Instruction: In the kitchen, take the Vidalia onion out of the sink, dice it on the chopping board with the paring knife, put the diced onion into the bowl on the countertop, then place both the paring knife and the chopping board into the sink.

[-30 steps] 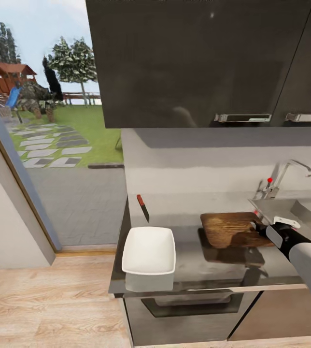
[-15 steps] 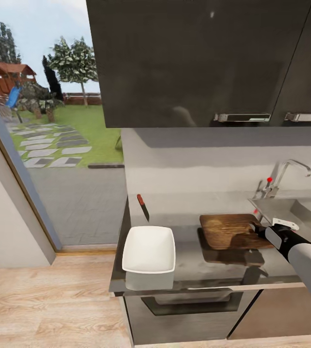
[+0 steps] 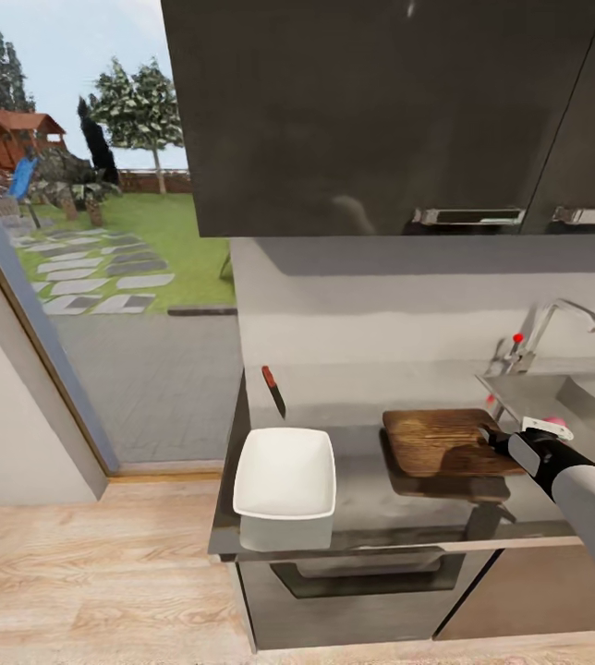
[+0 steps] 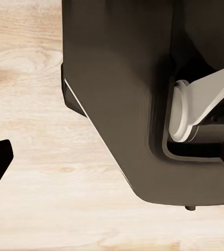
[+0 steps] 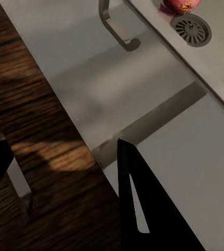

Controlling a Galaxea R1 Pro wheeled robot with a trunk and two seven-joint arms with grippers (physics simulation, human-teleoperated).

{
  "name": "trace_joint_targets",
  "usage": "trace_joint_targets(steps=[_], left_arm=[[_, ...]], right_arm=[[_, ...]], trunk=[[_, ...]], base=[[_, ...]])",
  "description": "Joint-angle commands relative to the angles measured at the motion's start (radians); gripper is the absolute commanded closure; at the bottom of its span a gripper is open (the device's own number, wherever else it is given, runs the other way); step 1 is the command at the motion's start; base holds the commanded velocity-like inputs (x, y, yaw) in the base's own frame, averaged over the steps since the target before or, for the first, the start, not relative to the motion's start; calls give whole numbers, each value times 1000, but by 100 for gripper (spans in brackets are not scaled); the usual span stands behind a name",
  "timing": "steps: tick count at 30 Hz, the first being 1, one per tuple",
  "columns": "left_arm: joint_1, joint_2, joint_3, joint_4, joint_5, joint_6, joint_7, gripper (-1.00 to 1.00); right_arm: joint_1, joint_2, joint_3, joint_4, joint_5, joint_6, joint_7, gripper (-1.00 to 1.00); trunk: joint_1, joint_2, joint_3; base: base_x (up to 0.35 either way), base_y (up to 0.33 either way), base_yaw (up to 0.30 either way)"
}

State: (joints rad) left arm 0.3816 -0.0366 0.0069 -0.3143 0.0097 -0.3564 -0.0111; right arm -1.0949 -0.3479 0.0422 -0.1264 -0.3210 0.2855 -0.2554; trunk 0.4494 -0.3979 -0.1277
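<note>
Head view: my right gripper (image 3: 493, 438) grips the right edge of the chopping board (image 3: 441, 441), one finger above it and one beneath; the dark board's long axis runs left to right along the countertop (image 3: 371, 503), and it seems to sit a little above the surface, though I cannot be sure. The white bowl (image 3: 285, 473) sits near the counter's left front corner. Behind it the paring knife (image 3: 273, 391) lies with its reddish handle toward the wall, blade pointing toward the bowl. Right wrist view: the onion (image 5: 180, 5) rests beside the drain in the sink (image 5: 221, 57) — no legible writing anywhere. Left wrist view: my left gripper (image 4: 112, 162) hangs over wooden floor, fingertips spread wide, holding nothing.
</note>
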Motion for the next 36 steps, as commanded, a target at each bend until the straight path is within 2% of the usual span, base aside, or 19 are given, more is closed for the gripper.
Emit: trace_joint_targets(steps=[1,20,36], left_arm=[[0,0,1,-2,1,-1,-1,-100],[0,0,1,-2,1,-1,-1,-100],[0,0,1,-3,1,-1,-1,-100]], right_arm=[[0,0,4,-2,-7,6,-5,100],[0,1,4,-2,-9,6,-3,100],[0,1,4,-2,-9,6,-2,100]], trunk=[[1,-2,-4],[1,-2,-33],[1,-2,-48]], base=[[0,0,0],[0,0,0],[0,0,0]])
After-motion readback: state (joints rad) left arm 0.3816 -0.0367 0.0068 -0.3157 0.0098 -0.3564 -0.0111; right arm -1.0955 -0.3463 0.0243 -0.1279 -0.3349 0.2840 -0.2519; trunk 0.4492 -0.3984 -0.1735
